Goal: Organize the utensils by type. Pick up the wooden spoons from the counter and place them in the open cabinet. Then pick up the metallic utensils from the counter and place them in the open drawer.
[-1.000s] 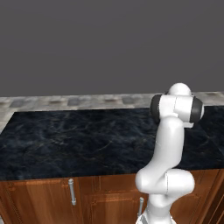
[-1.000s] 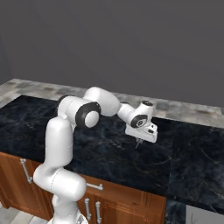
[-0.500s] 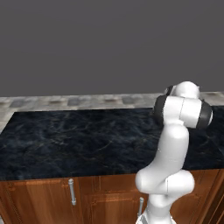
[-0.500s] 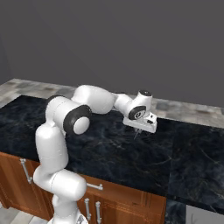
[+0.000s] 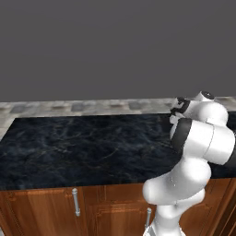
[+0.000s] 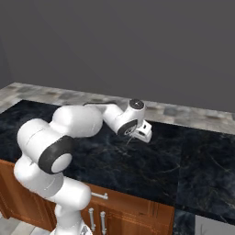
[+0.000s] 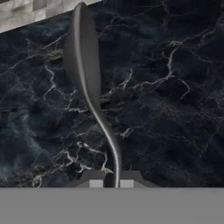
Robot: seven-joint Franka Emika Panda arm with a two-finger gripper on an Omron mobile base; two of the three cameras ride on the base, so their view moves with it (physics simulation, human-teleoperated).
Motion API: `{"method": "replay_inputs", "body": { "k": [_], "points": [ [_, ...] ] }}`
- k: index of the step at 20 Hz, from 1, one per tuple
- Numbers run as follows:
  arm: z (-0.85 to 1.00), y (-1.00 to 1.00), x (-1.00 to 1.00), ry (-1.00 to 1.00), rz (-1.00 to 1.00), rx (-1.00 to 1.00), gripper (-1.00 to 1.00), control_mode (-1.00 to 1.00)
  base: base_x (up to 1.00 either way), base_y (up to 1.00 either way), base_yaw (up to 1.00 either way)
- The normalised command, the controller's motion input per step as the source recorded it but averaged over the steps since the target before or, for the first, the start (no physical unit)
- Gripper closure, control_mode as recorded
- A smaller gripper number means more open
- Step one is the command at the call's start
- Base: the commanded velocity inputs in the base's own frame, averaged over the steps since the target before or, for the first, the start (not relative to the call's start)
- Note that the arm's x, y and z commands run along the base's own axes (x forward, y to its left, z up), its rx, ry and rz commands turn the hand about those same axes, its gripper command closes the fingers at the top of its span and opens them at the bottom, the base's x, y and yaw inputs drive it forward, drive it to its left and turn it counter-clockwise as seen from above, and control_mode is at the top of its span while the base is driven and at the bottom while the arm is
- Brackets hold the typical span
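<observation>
pincer (image 7: pixel 108 183) clamped on one metal spoon (image 7: pixel 83 57), above the dark table (image 6: pixel 193 156)
since a second ago the arm has swung its elbow lower and nearer the cameras, the hand staying over the table's back part. one spoon, its handle between the fingertips (image 7: pixel 96 181), bowl pointing away. two cabinet handles (image 5: pixel 75 202) below; nothing blocks.
</observation>
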Motion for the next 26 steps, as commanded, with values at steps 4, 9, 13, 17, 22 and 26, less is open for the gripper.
{"method": "replay_inputs", "body": {
  "k": [4, 9, 13, 17, 22, 26],
  "points": [
    [0.50, 0.61, -0.36, 0.05, -0.02, -0.15, 1.00, -1.00, 0.00, 0.00, 0.00],
    [0.47, 0.57, -0.42, 0.10, 0.00, -0.18, 1.00, -1.00, 0.00, 0.00, 0.00],
    [0.22, 0.59, -0.50, 0.00, 0.00, -0.05, 1.00, -1.00, 0.00, 0.00, 0.00],
    [0.17, 0.50, -0.52, 0.00, 0.00, 0.00, 1.00, -1.00, 0.00, 0.00, 0.00],
    [0.23, 0.49, -0.48, 0.00, 0.00, 0.00, 1.00, -1.00, 0.00, 0.00, 0.00],
    [0.24, 0.53, -0.41, 0.00, 0.00, 0.00, 1.00, -1.00, 0.00, 0.00, 0.00]
  ]
}}
